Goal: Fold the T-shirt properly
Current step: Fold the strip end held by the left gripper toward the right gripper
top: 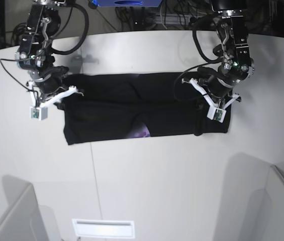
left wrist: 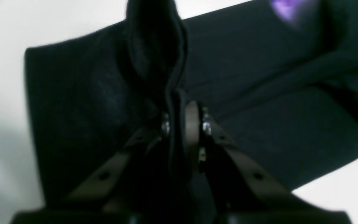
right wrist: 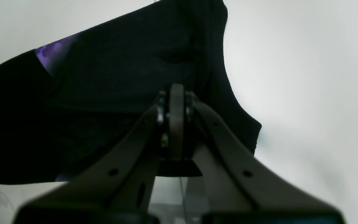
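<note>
A: Left wrist view first. What's there?

B: The left claw [left wrist: 183,119] is pinched on a bunched ridge of the T-shirt [left wrist: 259,93]. That ridge runs from the tips toward twelve o'clock. The rest of the black cloth spreads flat on the pale bench [left wrist: 2,93], with a purple patch of print [left wrist: 286,9] up at one o'clock.

A: And the right wrist view?

B: The right claw [right wrist: 176,107] is clenched, its tips pressed together against the black cloth. The T-shirt [right wrist: 120,71] fills the side from nine to twelve o'clock, showing a purple sliver [right wrist: 50,54] at ten o'clock. Bare bench [right wrist: 306,77] lies toward three o'clock.

A: The base view?

B: The T-shirt [top: 106,123] lies as a wide black band across the middle of the bench [top: 147,186]. The right claw [top: 67,91] grips its nine o'clock end, the left claw [top: 202,103] its three o'clock end. A purple spot [top: 142,132] shows near the lower edge, at six o'clock.
</note>
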Robot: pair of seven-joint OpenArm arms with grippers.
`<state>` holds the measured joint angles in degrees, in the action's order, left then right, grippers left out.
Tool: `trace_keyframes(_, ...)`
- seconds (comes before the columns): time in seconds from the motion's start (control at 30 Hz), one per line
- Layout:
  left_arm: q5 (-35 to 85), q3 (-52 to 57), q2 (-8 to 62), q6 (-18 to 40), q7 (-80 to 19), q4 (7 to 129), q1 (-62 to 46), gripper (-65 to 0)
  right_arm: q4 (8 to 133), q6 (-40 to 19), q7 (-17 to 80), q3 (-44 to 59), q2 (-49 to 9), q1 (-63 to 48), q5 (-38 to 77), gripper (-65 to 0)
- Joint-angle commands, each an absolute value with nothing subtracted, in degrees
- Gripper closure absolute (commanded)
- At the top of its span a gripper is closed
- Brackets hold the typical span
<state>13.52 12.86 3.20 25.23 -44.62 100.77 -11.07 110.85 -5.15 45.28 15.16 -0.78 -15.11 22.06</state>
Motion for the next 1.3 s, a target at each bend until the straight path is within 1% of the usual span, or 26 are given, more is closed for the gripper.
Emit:
trace_keyframes(0.0, 14.20, 12.62, 3.30, 24.92, -43.65, 101.93, -10.33, 0.0, 111.60, -5.32, 44.09, 15.34, -1.10, -14.55, 22.55, 0.0)
trace_keyframes(0.27, 14.11, 9.45, 2.24, 24.84, -44.00, 101.85, -9.27, 0.0, 111.52, -5.32, 44.00, 15.34, -1.10, -14.46, 22.55, 0.0)
trace_keyframes(0.4, 14.20, 9.63, 0.66, 24.84, -49.36, 101.93, -7.16, 0.0, 111.52, -5.32, 44.00, 15.34, -1.19, -14.46, 22.55, 0.0)
trace_keyframes(0.67, 13.85, 9.36, -2.33, 24.84, -52.79, 101.58, -4.35, 0.0, 111.52, -5.32, 44.00, 15.34, -1.27, -14.46, 22.55, 0.0)
trace_keyframes(0.87, 13.85, 5.93, -2.24, 24.84, -53.85, 101.49, -3.38, 0.0, 111.52, -5.32, 44.00, 15.34, -1.27, -14.20, 22.55, 0.0)
trace_keyframes(1.27, 13.85, 5.49, -2.42, 24.84, -54.11, 100.09, -2.51, 0.0, 111.52, -5.32, 44.00, 15.34, -1.19, -13.76, 22.55, 0.0)
